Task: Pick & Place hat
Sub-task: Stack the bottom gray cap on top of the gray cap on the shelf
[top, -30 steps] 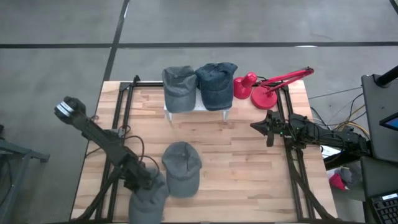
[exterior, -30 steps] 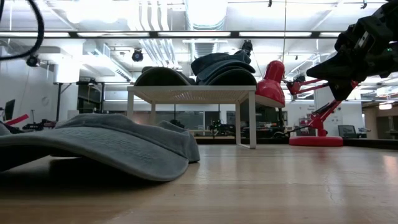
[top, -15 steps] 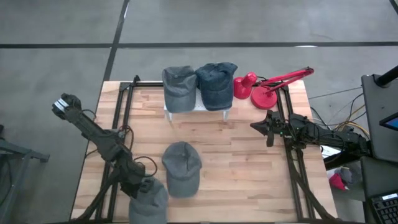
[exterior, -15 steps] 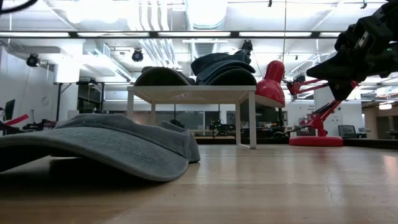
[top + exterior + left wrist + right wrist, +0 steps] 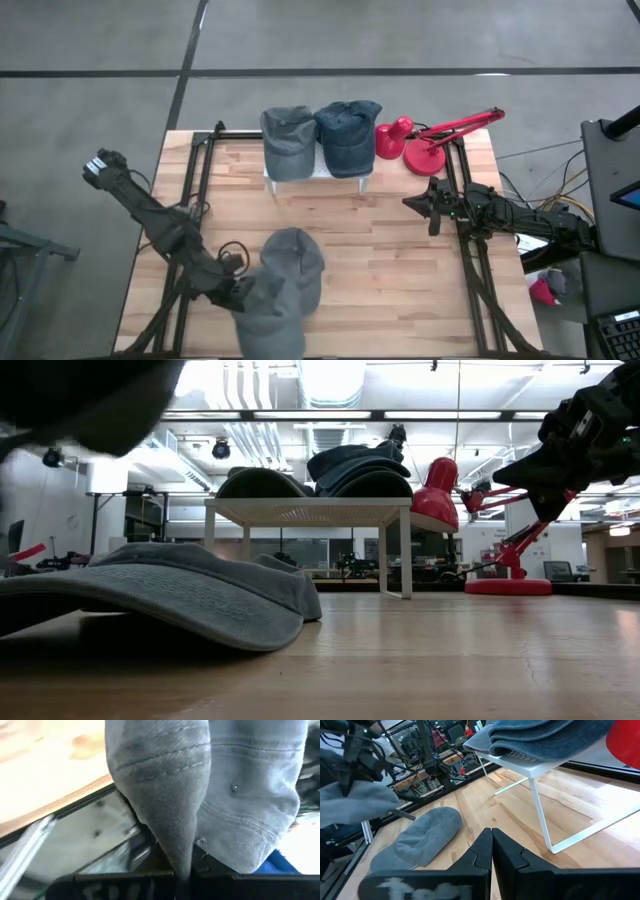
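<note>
My left gripper (image 5: 238, 296) is near the table's front edge, shut on a grey hat (image 5: 270, 320). That hat also shows in the left wrist view (image 5: 225, 795), as a dark blur at the top left of the low view (image 5: 90, 400), and in the right wrist view (image 5: 355, 802). A second grey hat (image 5: 293, 262) lies crown up on the wood beside it, and also shows in the low view (image 5: 160, 595). A grey hat (image 5: 288, 140) and a blue hat (image 5: 348, 135) rest on a white rack (image 5: 318, 172). My right gripper (image 5: 491, 845) waits shut and empty at the table's right side. My left gripper pinches a folded ridge of the grey hat's cloth (image 5: 182, 855) between its two fingers, next to the crown panel with the eyelet (image 5: 234, 786). The fingers come from the table's left, slanting toward the near edge. The hat sticks out past the fingertips, lifted clear of the table.
A red desk lamp (image 5: 425, 140) stands at the far right, next to the rack. Black rails (image 5: 195, 200) run along the table's left and right sides. Bare wood lies between the lying hat and the right arm (image 5: 480, 210).
My left gripper has carried the held grey hat toward the table's right edge and upward. In the high view the hat now overlaps the near side of the lying hat. It has also come into the top left of the low view. The lying hat has stayed put.
</note>
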Robot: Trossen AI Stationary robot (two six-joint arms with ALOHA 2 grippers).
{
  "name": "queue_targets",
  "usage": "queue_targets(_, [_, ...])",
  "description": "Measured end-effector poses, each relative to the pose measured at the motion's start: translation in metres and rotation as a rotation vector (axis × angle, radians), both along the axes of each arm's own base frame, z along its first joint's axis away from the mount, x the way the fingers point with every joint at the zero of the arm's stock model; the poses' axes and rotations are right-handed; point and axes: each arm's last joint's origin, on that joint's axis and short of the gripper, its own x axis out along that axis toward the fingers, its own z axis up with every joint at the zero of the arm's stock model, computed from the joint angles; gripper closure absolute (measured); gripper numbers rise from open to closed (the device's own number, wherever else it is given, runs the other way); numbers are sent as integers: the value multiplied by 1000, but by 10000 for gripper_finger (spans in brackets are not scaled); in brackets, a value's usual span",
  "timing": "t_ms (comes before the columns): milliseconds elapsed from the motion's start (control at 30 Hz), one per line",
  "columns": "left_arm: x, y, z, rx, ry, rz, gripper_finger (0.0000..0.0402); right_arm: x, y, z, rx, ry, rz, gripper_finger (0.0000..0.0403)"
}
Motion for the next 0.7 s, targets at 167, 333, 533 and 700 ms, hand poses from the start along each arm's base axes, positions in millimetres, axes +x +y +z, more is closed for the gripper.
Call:
queue_targets(167, [4,2,15,65,-124,94,401,0,0,0,-2,1,0,394])
queue_targets(333, [7,5,23,127,-204,161,401,0,0,0,-1,1,0,394])
queue_targets(533, [13,13,29,215,-282,252,401,0,0,0,1,0,0,394])
queue_targets(700, [19,25,42,294,-367,339,401,0,0,0,1,1,0,394])
